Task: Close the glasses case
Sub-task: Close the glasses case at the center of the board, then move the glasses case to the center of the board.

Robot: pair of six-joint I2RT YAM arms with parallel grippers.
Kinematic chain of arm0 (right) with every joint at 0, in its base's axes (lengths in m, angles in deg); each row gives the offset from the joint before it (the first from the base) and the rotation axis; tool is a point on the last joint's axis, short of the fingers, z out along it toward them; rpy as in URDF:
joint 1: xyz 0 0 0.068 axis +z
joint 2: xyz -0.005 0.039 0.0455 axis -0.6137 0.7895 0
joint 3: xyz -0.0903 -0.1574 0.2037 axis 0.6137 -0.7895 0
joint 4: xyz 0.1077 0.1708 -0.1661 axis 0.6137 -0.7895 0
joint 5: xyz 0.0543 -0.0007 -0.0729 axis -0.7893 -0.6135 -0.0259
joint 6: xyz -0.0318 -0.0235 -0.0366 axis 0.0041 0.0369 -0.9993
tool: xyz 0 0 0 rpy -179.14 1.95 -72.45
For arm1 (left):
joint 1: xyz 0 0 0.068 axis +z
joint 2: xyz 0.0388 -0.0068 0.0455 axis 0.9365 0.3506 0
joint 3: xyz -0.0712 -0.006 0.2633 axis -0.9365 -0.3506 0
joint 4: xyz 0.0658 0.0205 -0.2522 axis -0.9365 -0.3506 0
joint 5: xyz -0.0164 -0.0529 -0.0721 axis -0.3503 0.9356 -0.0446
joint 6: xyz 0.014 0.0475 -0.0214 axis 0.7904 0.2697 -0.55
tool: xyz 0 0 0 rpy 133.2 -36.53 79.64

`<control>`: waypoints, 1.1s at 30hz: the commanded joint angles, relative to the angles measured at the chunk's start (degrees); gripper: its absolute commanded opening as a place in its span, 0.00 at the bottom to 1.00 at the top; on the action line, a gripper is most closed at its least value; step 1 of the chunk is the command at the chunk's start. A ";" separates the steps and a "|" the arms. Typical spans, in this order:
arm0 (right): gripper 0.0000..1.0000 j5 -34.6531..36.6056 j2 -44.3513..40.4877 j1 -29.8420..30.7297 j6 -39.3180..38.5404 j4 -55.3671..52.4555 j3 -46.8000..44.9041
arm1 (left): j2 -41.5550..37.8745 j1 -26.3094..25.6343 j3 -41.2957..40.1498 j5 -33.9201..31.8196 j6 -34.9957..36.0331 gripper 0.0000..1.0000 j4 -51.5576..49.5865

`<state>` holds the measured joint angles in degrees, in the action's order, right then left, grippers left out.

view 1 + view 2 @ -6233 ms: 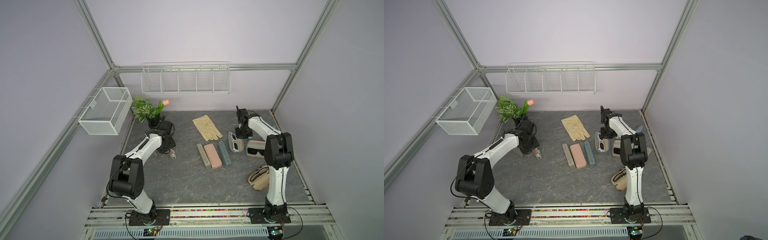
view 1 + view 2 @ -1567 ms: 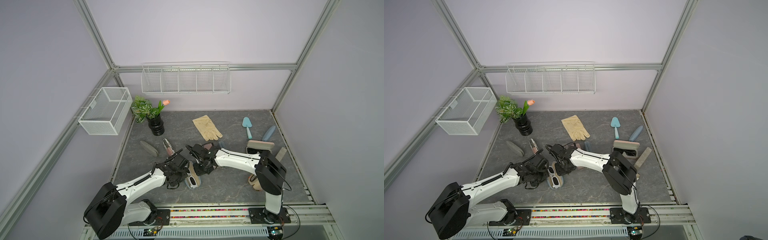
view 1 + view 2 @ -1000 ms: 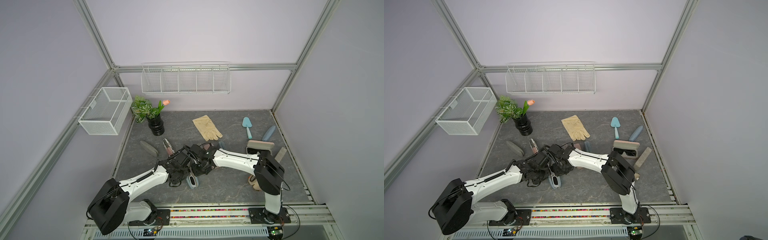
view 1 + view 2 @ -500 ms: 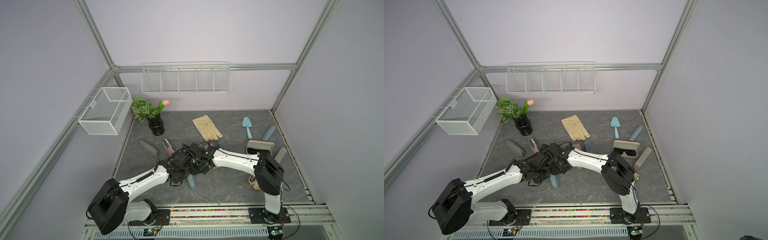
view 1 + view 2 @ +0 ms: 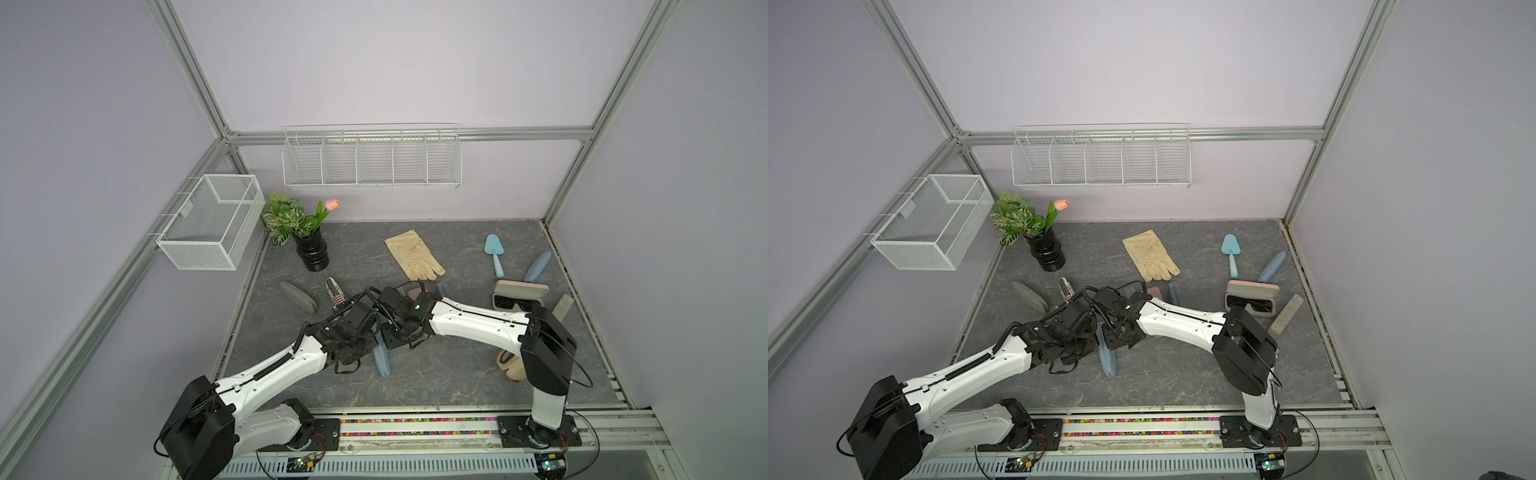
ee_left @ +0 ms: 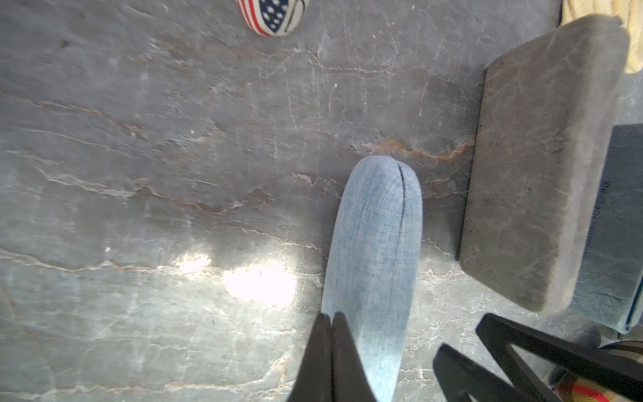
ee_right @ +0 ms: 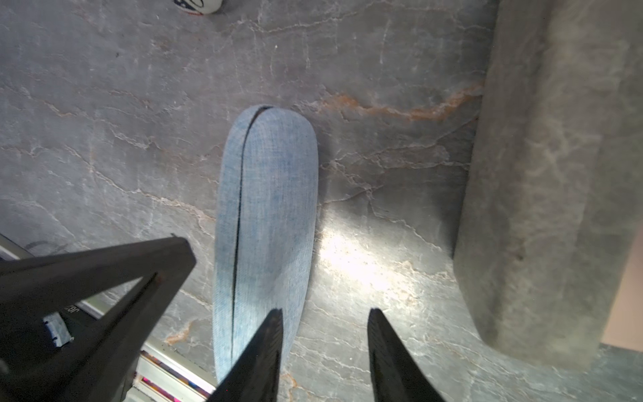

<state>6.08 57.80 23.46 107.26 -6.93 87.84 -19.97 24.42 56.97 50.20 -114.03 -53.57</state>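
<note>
The glasses case (image 5: 381, 360) is a long blue denim shell lying flat near the table's front, between my two grippers. Its two halves meet along a thin dark seam (image 7: 240, 195), so it is closed. In both top views the case (image 5: 1106, 356) pokes out from under the two wrists. My left gripper (image 6: 328, 315) is shut with nothing between its fingers, and its tips sit at the long edge of the case (image 6: 375, 261). My right gripper (image 7: 325, 309) is open. One of its fingers is over the case's end and the other over bare table.
A grey stone-patterned block (image 6: 539, 167) lies just beyond the case. A flag-patterned case (image 5: 336, 291) and a grey oval case (image 5: 297, 296) lie to the left. An open case with sunglasses (image 5: 519, 296), a trowel (image 5: 494, 253), a glove (image 5: 413, 255) and a vase (image 5: 311, 249) stand farther back.
The case, lying open with its pale inside showing, has folded shut between the two grippers. My right gripper's jaws have spread apart. The left gripper has closed.
</note>
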 commanded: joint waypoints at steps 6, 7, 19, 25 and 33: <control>0.64 0.29 0.16 3.36 -0.25 -4.48 4.25 | -10.41 1.29 0.54 -7.36 -1.27 0.07 -6.32; 0.66 0.28 0.78 3.77 -0.22 -4.51 4.70 | -12.53 1.90 0.02 -8.01 -1.37 0.07 -7.12; 0.69 -2.45 8.53 4.99 0.23 -4.84 8.73 | -27.57 9.41 -4.67 -7.59 -0.99 0.09 -15.22; 0.61 -2.86 11.60 4.32 -0.26 -4.75 9.95 | -27.08 9.55 -5.42 -6.85 -1.11 0.09 -14.60; 0.38 -3.29 15.33 -0.06 -3.06 -5.39 14.99 | -27.50 9.55 -5.60 -7.36 -1.28 0.09 -15.30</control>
<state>2.94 71.11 25.54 105.42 -11.54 100.06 -47.16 33.55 52.09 43.58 -114.43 -67.52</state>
